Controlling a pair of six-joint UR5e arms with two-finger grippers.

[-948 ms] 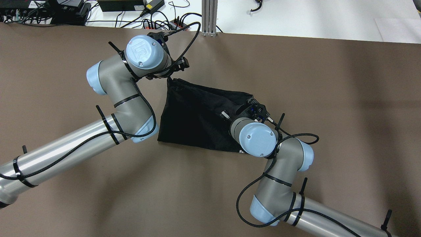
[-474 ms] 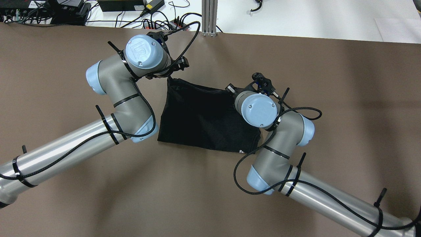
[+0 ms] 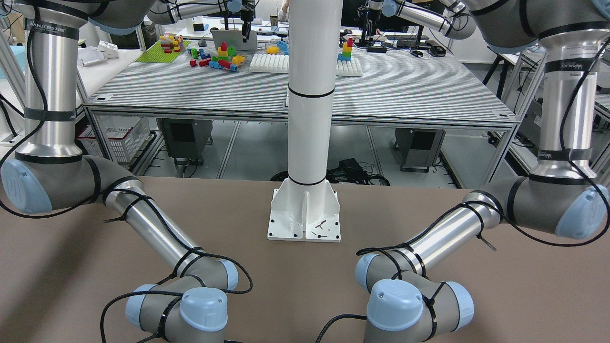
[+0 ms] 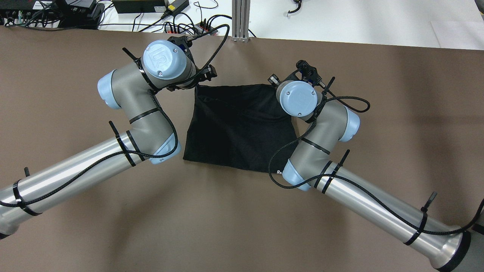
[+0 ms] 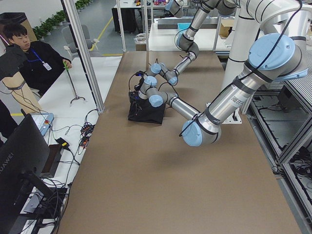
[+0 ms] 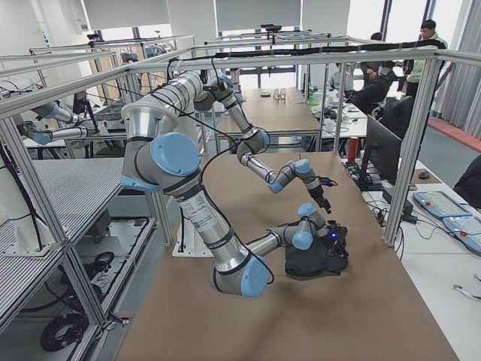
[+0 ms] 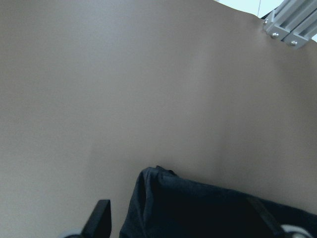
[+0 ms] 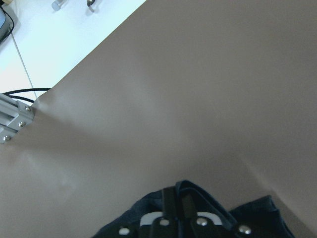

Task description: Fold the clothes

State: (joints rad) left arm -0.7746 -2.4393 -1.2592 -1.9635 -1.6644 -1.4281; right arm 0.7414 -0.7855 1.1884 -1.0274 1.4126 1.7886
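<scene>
The black cloth (image 4: 238, 128) lies flat on the brown table between my two arms; it also shows in the exterior left view (image 5: 146, 113) and the exterior right view (image 6: 316, 259). My left gripper (image 7: 195, 228) sits at its far left corner with its fingers wide apart, and the cloth (image 7: 198, 213) lies between them. My right gripper (image 8: 173, 213) is shut on the cloth's far right corner (image 8: 247, 218), low over the table. In the overhead view both grippers are only partly hidden under their wrists. The front-facing view shows no cloth.
The white pillar's base plate (image 3: 305, 224) stands at the robot's side of the table. Cables and a power strip (image 4: 189, 26) and an aluminium post (image 4: 241, 19) lie beyond the far edge. A seated person (image 5: 29, 53) is off the table.
My right arm has carried its cloth corner away from the robot to the far side, so the far edge now runs straight between the grippers. The left arm has not moved.
</scene>
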